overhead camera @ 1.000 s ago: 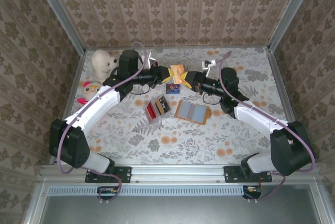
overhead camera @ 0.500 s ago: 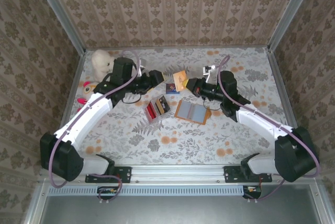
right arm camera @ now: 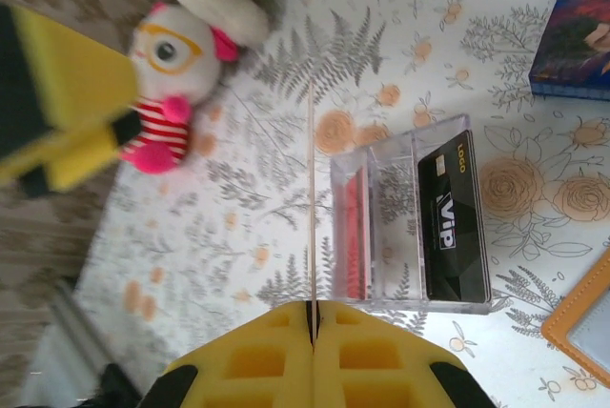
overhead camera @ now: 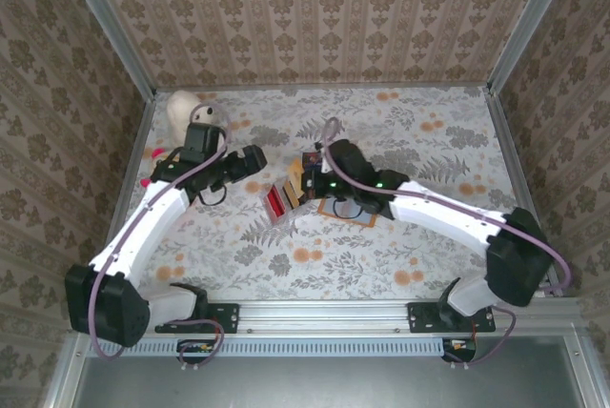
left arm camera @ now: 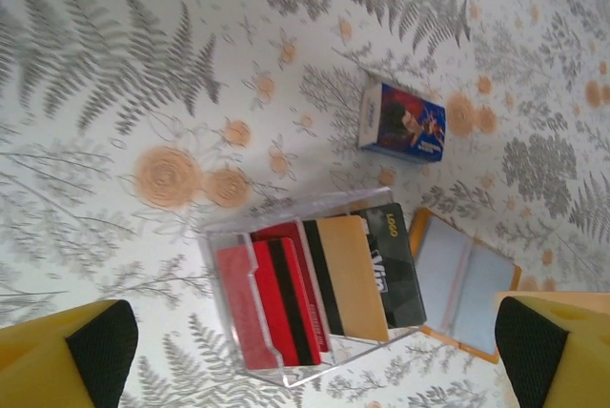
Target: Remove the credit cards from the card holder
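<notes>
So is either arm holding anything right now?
Yes: the right gripper pinches a thin card by its end edge. The left gripper is open, empty.

"VIP", "LOGO" on black card [right arm camera: 453, 227]

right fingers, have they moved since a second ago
Yes. In the top view the right fingers swung left and toward the near edge, ending by the clear tray, which stayed put.

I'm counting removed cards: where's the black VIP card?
In the right wrist view, the black VIP card lies in the clear tray's rightmost compartment, between the red cards and the card holder's orange corner.
</notes>
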Available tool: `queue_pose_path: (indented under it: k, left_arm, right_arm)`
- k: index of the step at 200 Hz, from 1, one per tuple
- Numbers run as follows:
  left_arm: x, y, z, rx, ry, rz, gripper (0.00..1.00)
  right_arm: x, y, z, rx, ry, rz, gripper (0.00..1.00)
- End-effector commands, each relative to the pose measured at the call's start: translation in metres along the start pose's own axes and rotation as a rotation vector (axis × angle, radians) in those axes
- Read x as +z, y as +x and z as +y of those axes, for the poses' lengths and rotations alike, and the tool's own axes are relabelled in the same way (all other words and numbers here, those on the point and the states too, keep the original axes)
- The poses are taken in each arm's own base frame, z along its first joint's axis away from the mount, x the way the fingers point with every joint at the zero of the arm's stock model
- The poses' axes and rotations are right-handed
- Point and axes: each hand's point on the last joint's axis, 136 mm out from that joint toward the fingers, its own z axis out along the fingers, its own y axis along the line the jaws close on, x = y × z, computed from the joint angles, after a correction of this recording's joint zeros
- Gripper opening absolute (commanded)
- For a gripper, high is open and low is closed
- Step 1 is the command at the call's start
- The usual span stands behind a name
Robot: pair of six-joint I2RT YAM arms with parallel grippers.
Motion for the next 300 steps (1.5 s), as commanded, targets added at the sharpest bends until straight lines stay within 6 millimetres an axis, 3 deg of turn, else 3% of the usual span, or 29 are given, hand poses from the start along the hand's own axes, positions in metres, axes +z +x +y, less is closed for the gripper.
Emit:
queue_pose_path:
  k: [1, 56, 100, 161, 221, 300]
  left_arm:
    - [-0.017, -0.005, 0.019, 0.046, -0.066, -0.033, 1.0]
    - [-0.028, -0.009, 0.036, 0.009, -0.066, -0.05, 1.0]
    - [-0.025, -0.007, 0.04, -0.015, -0.044, -0.032, 1.0]
    - [-0.021, -0.005, 0.041, -0.032, -0.027, -0.015, 1.0]
    - [-0.019, -0.002, 0.044, -0.045, -0.023, -0.001, 1.0]
    - [-0.019, 0.001, 0.045, -0.054, -0.011, 0.014, 1.0]
  right_arm:
    - [0.016, 0.002, -0.012, -0.101, 0.167, -0.006, 0.0]
    - [0.055, 0.016, -0.011, -0.16, 0.244, 0.04, 0.0]
    - [0.072, 0.032, -0.031, -0.181, 0.308, 0.078, 0.0]
    - [0.095, 0.038, -0.027, -0.207, 0.286, 0.119, 0.0]
    - [0.111, 0.023, -0.018, -0.248, 0.28, 0.102, 0.0]
    - [0.138, 0.001, -0.028, -0.273, 0.314, 0.109, 0.0]
